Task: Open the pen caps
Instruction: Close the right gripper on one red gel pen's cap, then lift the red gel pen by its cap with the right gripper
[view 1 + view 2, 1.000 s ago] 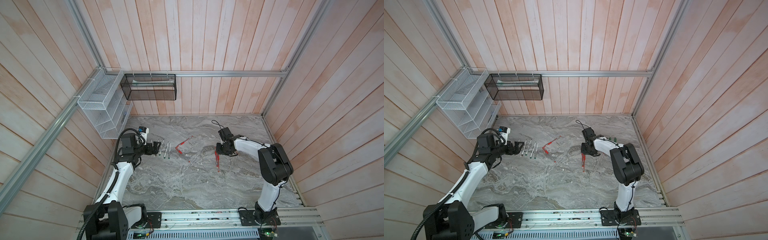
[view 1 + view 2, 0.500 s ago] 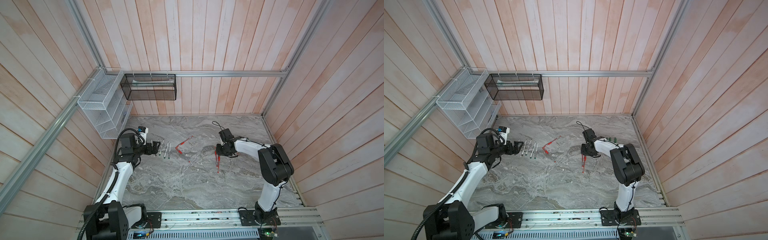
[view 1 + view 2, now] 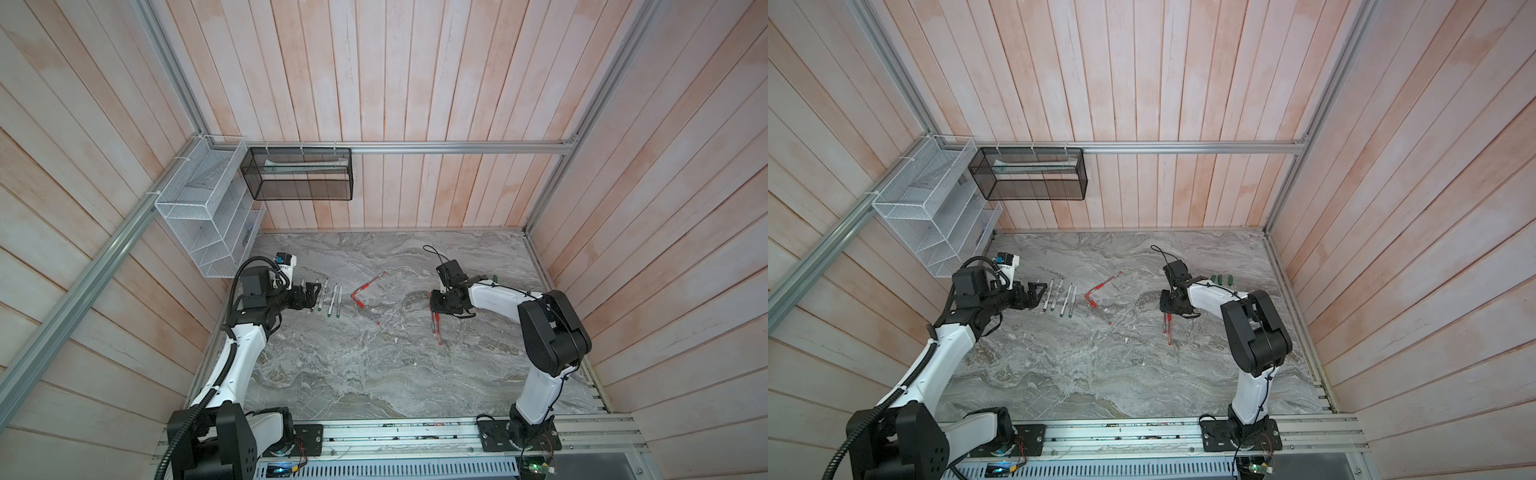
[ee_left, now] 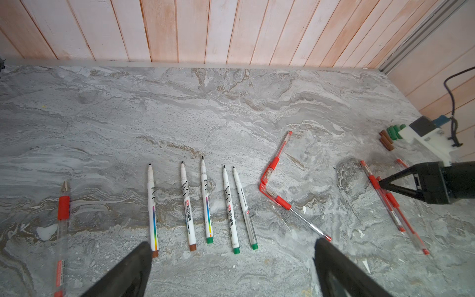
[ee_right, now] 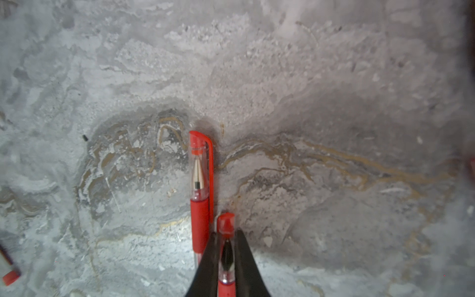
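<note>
As R jaws pinch cap [image 5: 225,223], pen [image 5: 199,213] beside

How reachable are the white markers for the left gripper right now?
Probably yes: the left gripper stands open right beside the white markers, nothing lies on them, and the right gripper is well clear.

Loose brown caps [image 4: 386,140], green caps [image 4: 393,132], red cap [image 5: 226,223] on lying pen [image 5: 226,286]

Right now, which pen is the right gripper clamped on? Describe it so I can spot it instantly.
On the marble table, find the two red pens lying side by side at the right gripper. It is the pen between the fingers, its cap stopping short of its neighbour, whose clip shows.
</note>
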Robot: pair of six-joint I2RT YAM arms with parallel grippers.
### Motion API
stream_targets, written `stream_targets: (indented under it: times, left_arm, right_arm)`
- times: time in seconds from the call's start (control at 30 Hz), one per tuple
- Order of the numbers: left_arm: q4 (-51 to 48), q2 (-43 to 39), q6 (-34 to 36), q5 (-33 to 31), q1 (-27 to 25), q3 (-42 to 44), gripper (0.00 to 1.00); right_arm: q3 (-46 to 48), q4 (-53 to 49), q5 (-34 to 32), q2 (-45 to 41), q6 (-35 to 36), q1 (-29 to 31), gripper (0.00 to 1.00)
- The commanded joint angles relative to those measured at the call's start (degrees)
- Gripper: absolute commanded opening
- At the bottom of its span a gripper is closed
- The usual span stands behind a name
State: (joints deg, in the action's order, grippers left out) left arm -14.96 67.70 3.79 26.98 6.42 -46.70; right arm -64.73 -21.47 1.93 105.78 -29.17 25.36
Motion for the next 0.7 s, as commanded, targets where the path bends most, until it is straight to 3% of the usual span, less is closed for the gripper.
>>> stream_targets:
  times: [0.0,0.27,0.47,0.57,0.67]
  left_arm:
    - [0.25,-1.00,0.08,0.84,0.00,-0.21,0.99]
    - [0.65,-1.02,-1.03,5.21,-0.17,-0.16,0.99]
    - [1.24,-0.76,-2.01,8.99,-0.57,0.10,0.98]
    - [2.37,-0.64,-3.77,12.35,-0.76,0.04,0.98]
    - [5.36,-0.20,-7.75,20.25,-1.44,0.97,0.97]
  right_arm:
    - [-1.09,-4.18,-1.42,-0.76,-0.08,0.22,0.10]
    - [-4.13,-6.24,-1.16,-7.83,-0.08,-1.06,0.10]
    - [-4.49,-3.11,3.88,-11.30,-1.07,-1.11,0.10]
    - [-1.53,3.98,8.83,-13.89,-3.83,-1.19,0.10]
    - [3.22,16.23,15.14,-15.69,-9.22,-0.59,0.10]
